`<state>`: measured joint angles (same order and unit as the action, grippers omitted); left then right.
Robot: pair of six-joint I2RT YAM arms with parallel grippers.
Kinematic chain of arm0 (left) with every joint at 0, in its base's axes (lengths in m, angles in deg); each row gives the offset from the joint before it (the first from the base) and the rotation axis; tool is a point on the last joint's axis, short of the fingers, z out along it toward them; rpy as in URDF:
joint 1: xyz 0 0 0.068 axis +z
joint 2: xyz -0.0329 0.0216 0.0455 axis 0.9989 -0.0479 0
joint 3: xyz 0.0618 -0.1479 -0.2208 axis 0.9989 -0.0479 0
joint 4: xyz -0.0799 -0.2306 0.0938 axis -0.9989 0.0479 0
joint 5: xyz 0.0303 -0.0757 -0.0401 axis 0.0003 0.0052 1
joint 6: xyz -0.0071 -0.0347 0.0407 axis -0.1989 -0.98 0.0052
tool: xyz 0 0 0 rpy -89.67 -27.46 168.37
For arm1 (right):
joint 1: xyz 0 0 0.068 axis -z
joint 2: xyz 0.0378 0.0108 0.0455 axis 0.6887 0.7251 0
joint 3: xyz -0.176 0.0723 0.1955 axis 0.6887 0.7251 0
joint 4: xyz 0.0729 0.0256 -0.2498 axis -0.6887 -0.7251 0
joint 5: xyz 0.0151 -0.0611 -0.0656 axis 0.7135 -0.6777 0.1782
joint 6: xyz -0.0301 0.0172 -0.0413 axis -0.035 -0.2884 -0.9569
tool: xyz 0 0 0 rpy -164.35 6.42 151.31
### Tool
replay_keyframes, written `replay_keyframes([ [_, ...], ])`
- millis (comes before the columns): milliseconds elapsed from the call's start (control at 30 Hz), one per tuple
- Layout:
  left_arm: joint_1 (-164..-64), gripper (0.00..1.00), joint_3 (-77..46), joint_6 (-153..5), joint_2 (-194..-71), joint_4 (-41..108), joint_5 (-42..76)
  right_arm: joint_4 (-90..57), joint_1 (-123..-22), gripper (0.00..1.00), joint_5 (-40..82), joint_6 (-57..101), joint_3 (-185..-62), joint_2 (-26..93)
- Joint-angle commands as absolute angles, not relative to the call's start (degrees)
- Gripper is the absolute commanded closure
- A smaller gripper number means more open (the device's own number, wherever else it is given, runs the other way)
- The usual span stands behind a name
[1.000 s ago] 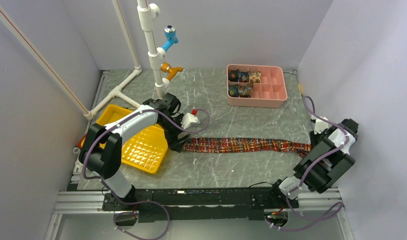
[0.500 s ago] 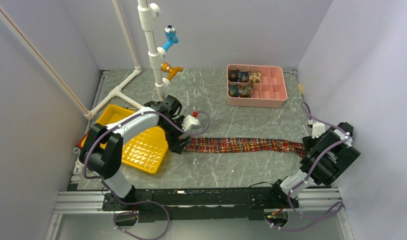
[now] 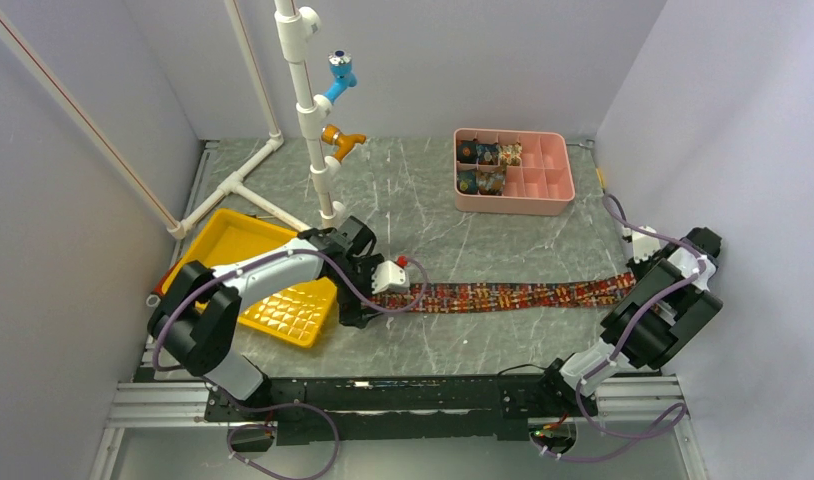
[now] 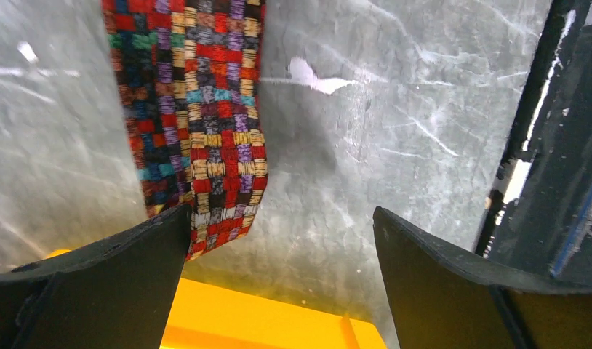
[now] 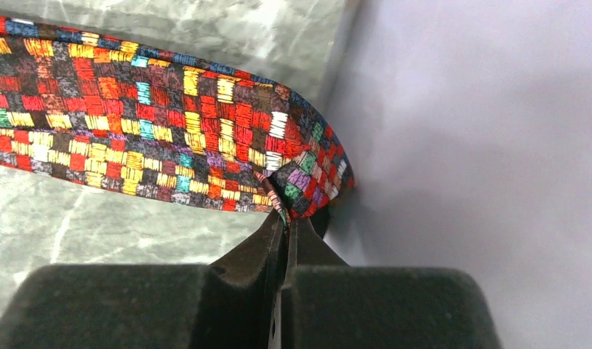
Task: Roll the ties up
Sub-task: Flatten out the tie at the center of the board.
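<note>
A flat, multicoloured checked tie (image 3: 523,295) lies stretched across the grey marble table (image 3: 433,200), running from one gripper to the other. The right gripper (image 5: 286,227) has its jaws pinched tight on the tie's pointed end, right at its fingertips. The left gripper (image 4: 278,218) hangs low with jaws spread wide, the tie's other end against one finger and a yellow tray (image 4: 264,320) just to its left.
</note>
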<state>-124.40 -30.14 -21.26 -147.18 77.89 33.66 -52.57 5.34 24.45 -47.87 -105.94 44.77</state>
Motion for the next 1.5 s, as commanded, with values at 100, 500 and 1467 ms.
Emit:
replay_keyframes([
  [100,-132.8,0.01,-31.8,-14.4,-143.1,62.3,29.2,-50.9,4.7,1.00,24.1,-55.9,-109.1,42.9],
  [500,-137.6,0.25,-26.0,-8.6,-151.2,65.8,32.5,-44.3,1.9,0.24,20.6,-56.5,-103.4,37.8],
  [1467,-134.6,1.00,-29.9,-16.4,-147.1,57.2,23.7,-71.2,-17.7,0.61,43.4,-42.2,-98.2,22.4],
])
